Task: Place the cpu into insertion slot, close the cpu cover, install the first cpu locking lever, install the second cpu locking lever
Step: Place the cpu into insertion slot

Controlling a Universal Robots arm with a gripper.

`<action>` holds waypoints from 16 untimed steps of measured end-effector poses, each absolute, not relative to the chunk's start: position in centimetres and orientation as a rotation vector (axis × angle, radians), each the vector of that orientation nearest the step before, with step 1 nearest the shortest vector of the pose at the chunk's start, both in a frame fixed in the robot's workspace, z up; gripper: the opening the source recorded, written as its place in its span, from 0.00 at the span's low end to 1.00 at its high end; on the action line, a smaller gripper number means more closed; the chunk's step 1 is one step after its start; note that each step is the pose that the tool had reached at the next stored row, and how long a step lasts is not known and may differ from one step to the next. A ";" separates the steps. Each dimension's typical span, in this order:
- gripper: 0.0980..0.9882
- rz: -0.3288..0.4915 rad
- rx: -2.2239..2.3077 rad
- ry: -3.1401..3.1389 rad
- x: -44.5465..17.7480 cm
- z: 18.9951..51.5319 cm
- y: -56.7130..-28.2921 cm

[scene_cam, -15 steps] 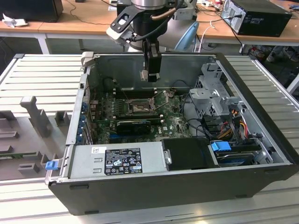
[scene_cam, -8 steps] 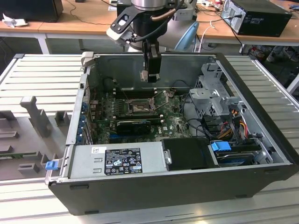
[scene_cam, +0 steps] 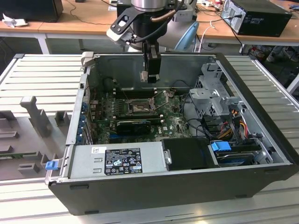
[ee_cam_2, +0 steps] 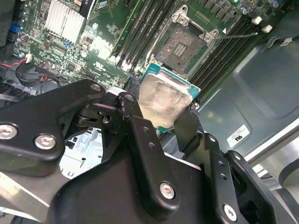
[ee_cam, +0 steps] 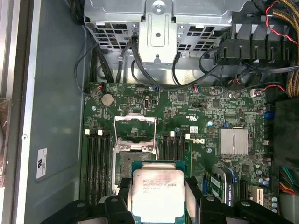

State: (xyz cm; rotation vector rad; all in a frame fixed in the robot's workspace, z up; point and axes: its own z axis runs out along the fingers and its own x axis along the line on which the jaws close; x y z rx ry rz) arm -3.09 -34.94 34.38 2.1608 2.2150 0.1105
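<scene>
My gripper (scene_cam: 149,77) hangs over the open computer case, shut on the cpu (ee_cam_2: 163,98), a flat square chip with a silver top and green edge. Its black fingers (ee_cam_2: 133,109) press on two opposite sides of the chip. In the first wrist view the cpu (ee_cam: 158,193) partly covers the insertion slot (ee_cam: 122,163) below it. The insertion slot (ee_cam_2: 182,46) lies bare, its dark pin field showing, a short way ahead of the chip. The cpu cover (ee_cam: 135,127) stands flipped open beside the slot. A thin locking lever (ee_cam_2: 240,34) sticks out across the memory slots.
Long black memory slots (ee_cam: 96,163) flank the socket. A ribbed heatsink (ee_cam: 233,141), a metal drive cage (ee_cam: 159,32) with cables, a long black card (scene_cam: 133,125) and the power supply (scene_cam: 119,160) lie around it. The case walls (scene_cam: 154,63) enclose the board.
</scene>
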 end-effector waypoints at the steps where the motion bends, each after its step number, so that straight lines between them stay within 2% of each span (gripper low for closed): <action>1: 0.50 0.110 2.161 2.215 -3.1 34.4 -34.9; 16: 0.50 0.105 2.169 2.212 -3.1 33.7 -34.9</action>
